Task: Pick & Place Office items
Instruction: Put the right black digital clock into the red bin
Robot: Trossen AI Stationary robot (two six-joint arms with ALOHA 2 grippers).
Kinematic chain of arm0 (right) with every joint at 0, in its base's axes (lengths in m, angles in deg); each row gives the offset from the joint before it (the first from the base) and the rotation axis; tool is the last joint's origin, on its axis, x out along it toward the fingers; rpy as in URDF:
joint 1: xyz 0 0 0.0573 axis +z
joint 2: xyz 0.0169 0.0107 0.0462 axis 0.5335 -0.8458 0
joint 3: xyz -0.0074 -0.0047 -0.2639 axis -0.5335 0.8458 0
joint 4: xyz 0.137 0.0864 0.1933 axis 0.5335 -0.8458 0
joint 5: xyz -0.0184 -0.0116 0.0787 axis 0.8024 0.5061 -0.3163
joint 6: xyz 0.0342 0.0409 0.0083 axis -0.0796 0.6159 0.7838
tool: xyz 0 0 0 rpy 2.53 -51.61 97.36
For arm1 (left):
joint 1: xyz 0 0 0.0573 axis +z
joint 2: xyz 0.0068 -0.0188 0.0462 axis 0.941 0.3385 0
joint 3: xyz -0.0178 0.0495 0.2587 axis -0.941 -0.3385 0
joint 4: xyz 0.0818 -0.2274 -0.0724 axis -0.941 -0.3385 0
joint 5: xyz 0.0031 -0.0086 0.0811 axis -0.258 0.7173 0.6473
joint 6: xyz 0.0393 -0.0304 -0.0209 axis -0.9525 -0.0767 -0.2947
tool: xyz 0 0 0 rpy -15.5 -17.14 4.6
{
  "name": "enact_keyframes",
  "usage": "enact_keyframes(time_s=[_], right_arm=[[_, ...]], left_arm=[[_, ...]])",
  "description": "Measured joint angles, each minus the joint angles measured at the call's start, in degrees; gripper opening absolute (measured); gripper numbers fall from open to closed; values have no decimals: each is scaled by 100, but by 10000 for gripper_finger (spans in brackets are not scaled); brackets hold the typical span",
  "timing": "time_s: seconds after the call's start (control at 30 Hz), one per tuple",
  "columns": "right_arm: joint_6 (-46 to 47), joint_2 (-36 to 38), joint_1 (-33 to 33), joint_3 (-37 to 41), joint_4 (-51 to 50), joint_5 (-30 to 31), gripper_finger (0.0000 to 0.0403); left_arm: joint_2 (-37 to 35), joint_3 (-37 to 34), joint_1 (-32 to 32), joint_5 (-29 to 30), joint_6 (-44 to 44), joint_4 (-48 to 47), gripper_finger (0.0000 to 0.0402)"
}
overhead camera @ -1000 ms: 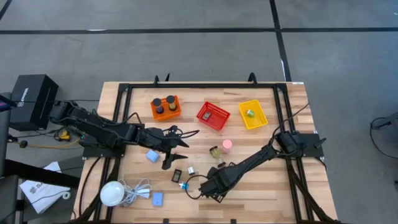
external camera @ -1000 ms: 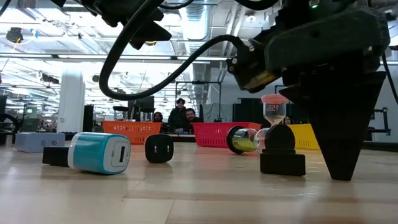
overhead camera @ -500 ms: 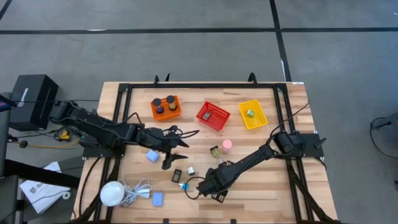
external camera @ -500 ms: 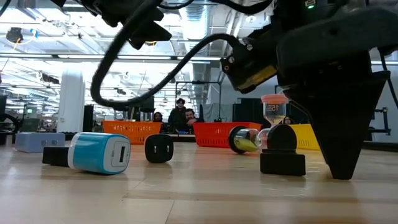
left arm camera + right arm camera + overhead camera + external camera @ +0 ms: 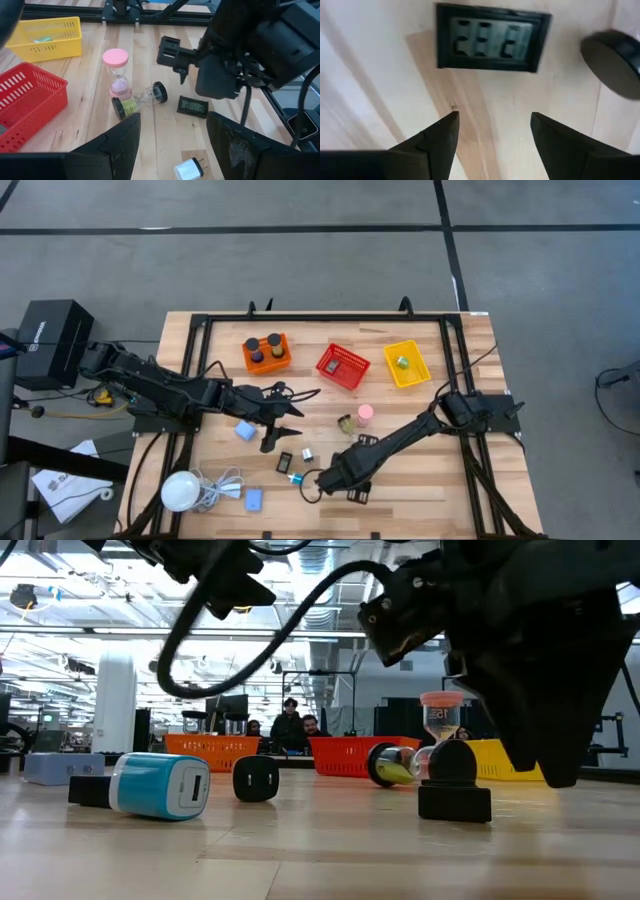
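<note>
Early going, by my read: orange mesh basket holds two dark cylinders, yellow mesh basket one small green piece, red mesh basket one small dark grey item. Left gripper hovers mid-table, fingers parted, holding nothing. Right gripper hangs spread and empty over the flat black rectangular digital display; most items remain loose on the wooden table.

The light wooden slatted table carries three mesh baskets beside each other: orange, red, yellow. Nearer than the red basket stand a pink-capped hourglass, a small black rectangular display and a white round bulb with cable.
</note>
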Motion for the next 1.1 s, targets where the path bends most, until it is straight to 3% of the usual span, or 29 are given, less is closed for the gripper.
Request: enact_keyframes(time_s=[0.33, 0.6, 0.73, 0.97, 1.1], right_arm=[[-626, 10, 55, -6, 728, 190, 238], [-2205, 18, 207, -6, 246, 223, 238], [-3625, 18, 210, -9, 333, 262, 238], [-5164, 20, 205, -10, 353, 1139, 238], [-5821, 20, 159, -10, 835, 1246, 238]], left_arm=[[0, 1, 0, 0, 0, 2, 223], [0, 0, 0, 0, 0, 2, 223], [0, 0, 0, -1, 0, 2, 223], [0, 0, 0, 0, -2, 2, 223], [0, 0, 0, 0, -9, 2, 223]])
